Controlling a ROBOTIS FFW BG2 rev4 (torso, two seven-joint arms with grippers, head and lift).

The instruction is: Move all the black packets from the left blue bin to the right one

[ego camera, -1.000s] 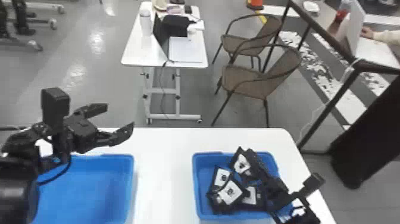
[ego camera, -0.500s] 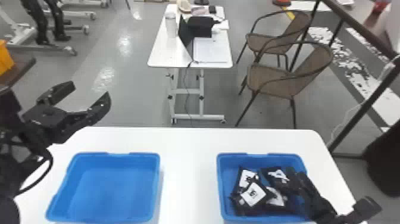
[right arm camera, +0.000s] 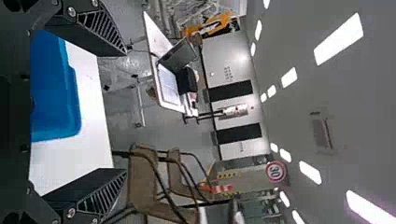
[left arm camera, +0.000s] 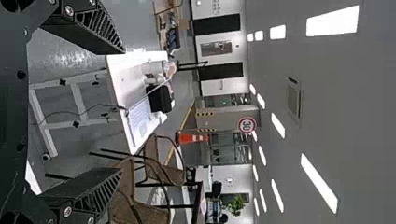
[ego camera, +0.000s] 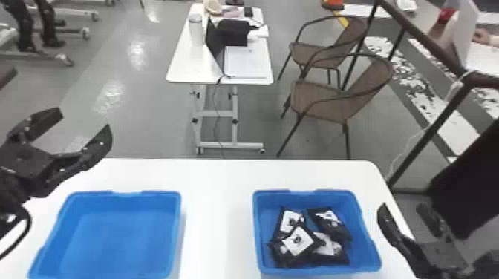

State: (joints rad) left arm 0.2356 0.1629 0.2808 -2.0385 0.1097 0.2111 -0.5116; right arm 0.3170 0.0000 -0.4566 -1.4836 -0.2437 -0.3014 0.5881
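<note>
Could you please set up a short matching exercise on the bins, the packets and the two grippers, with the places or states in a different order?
Things:
1. Black packets
2. Left blue bin
3. Left gripper
4. Right gripper

Places or states:
A. Open, to the right of the right blue bin
B. Blue, with nothing inside
C. Lying together inside the right blue bin
D. Open, near the head view's left edge

Right pairs: 1-C, 2-B, 3-D, 4-A

Right hand [ego camera: 403, 208] withdrawn from above right blue bin [ego camera: 268, 208], now beside it
</note>
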